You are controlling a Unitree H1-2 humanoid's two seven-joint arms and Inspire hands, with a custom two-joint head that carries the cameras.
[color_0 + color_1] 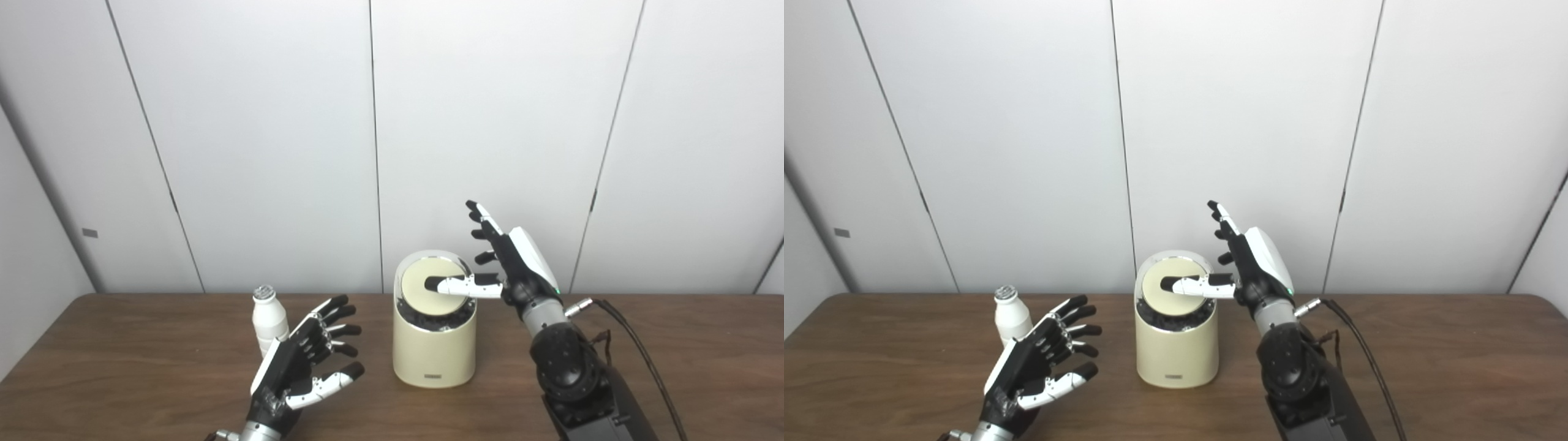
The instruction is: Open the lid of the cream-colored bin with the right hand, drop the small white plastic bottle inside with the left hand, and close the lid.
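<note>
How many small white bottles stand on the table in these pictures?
1. The small white bottle stands upright on the table, left of the cream bin, just behind the open left robot hand. None seems hidden.

left eye, right eye: head-height, side by side | facing down-forward, near | shared: brown wooden table [122, 343], white panelled wall [1243, 122]

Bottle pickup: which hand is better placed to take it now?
Left. The left hand is open right beside the bottle, which stands on the table left of the bin. The right hand is busy at the bin's lid, thumb across it.
</note>
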